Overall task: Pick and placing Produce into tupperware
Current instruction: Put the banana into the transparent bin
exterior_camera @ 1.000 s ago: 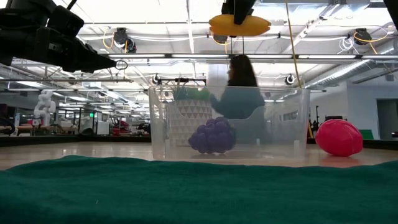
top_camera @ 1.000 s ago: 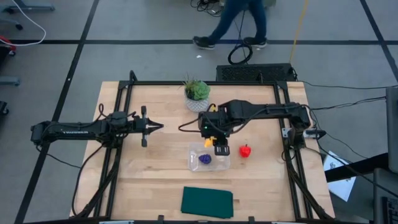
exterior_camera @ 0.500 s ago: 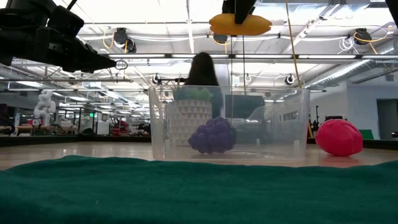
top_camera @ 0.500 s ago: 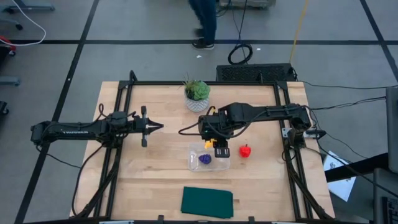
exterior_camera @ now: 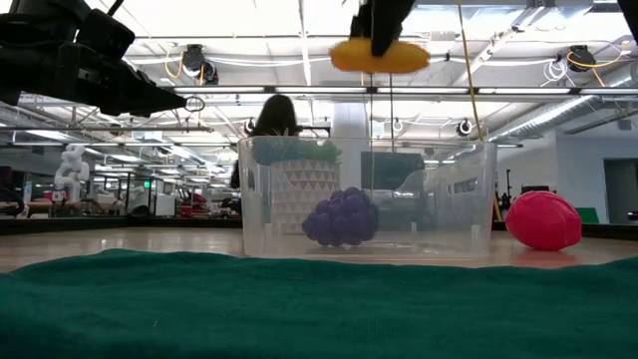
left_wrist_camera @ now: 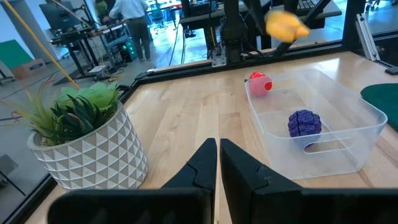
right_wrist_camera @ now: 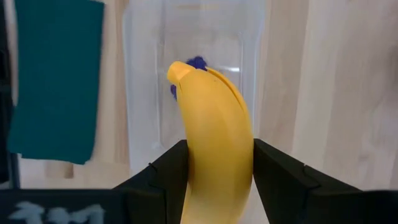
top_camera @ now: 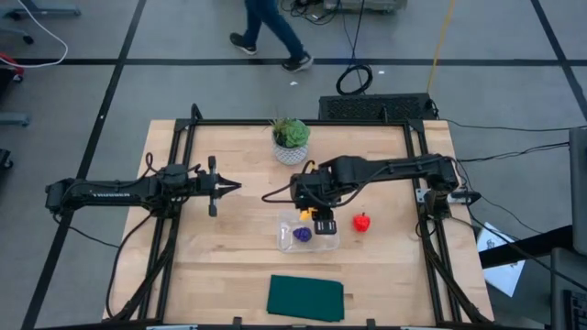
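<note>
Banana (exterior_camera: 379, 57) above tupperware (exterior_camera: 367, 199); purple piece (exterior_camera: 340, 217) inside; red fruit (exterior_camera: 543, 220) right.

A robotics lab or open workshop hall. Shown by a light wooden table (top_camera: 238, 247) framed in black rails, standing on a grey floor (top_camera: 183, 37) taped with dark lines and strewn with cables (top_camera: 353, 81). Beyond it, long rows of ceiling lights (exterior_camera: 249, 20), exposed beams, workbenches with black equipment stands (left_wrist_camera: 233, 31), a white robot figure (exterior_camera: 72, 165), and a person (top_camera: 266, 32) walking past.
</note>
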Robot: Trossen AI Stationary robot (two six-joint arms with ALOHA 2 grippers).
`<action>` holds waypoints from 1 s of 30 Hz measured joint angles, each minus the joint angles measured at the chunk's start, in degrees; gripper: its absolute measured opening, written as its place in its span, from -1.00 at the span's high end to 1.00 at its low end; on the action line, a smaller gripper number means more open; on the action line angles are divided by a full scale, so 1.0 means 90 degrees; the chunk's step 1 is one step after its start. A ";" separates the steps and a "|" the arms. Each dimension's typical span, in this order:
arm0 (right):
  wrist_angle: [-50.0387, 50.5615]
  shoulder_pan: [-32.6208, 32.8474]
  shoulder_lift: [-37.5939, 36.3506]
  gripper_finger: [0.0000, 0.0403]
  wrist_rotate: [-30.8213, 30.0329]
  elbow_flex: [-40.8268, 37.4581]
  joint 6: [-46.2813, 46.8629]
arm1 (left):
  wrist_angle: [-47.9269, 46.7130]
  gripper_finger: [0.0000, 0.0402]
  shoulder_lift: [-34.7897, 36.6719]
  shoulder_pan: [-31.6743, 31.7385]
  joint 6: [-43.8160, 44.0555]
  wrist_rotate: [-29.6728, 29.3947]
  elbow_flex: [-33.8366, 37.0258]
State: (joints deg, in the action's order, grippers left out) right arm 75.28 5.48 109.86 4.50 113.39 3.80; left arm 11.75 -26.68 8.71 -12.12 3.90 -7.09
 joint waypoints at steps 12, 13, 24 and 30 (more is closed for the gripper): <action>-0.0448 -0.0197 0.0000 0.23 0.0021 -0.0963 -0.0142 | -0.0002 0.87 -0.0002 0.0000 -0.0001 0.0000 0.0000; -0.0453 -0.0213 0.0000 0.23 0.0021 -0.0963 -0.0147 | -0.0002 0.87 -0.0002 0.0000 0.0000 0.0000 0.0000; -0.0461 -0.0236 0.0000 0.23 0.0028 -0.0963 -0.0164 | -0.0001 0.87 -0.0002 0.0000 -0.0002 0.0000 0.0000; -0.0680 -0.0236 0.0000 0.23 0.0030 -0.0963 -0.0212 | -0.0002 0.87 -0.0002 0.0000 -0.0002 0.0000 0.0000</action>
State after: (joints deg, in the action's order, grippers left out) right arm 69.16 3.36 109.86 4.78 104.73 1.89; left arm 11.73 -26.70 8.71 -12.14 3.90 -7.09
